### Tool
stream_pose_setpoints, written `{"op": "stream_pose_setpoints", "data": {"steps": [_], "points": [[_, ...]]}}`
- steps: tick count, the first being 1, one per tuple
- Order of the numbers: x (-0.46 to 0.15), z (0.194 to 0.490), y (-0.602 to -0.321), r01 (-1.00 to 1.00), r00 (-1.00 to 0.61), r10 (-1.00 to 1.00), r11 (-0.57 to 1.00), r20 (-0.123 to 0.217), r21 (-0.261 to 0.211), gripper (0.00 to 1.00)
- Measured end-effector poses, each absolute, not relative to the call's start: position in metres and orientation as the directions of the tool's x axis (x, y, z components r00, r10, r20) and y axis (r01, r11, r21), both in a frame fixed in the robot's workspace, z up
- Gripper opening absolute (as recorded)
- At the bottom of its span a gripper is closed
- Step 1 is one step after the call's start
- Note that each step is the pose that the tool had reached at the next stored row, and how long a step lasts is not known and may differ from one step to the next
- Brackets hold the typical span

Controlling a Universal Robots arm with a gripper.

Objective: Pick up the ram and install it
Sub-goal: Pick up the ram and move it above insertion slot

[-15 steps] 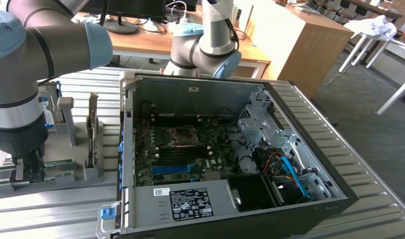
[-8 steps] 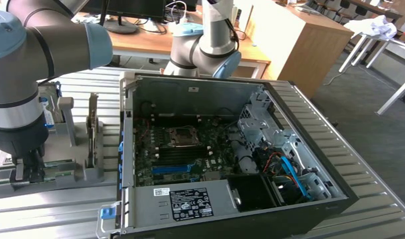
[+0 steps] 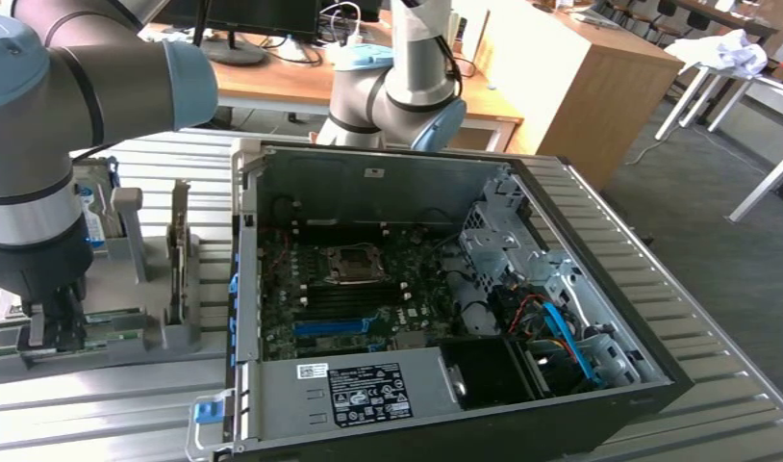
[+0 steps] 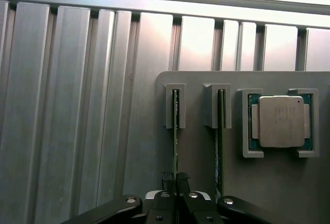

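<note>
Wrist view: gripper is down over the grey holder plate; fingertips are together, pinched on the thin green edge of the ram; the ram stands on edge in its slot, far end tucked in the slot's bracket, not lifted out; second stick stands in the next slot, just beside; square silver processor sits in its own frame further along; ribbed aluminium table lies under the plate.

Exterior view: gripper is low at the holder on the exterior view's left; open computer case lies beside it, memory slots on the board well apart from the gripper.

Risks, as judgement: the grip is on a narrow edge near the middle, so the stick could pivot or slip in the pads if pulled fast; an off-vertical pull could bind the far end in the bracket and drag the plate or flex the board; any sideways drift could knock the neighbouring stick; a tilted stick in the fingers would meet the board slot skewed and not seat; the case wall nearest the holder could catch the ram on the way over.
</note>
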State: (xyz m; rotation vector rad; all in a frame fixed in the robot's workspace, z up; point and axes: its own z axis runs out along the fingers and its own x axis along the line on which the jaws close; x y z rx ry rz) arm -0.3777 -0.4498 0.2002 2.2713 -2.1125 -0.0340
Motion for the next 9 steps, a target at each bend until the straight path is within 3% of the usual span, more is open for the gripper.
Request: {"op": "stream_pose_setpoints", "data": {"steps": [9], "points": [[-0.3778, 0.2072, -0.4499, -0.996, 0.073, -0.997, -0.072, 0.011, 0.044, 0.13]]}}
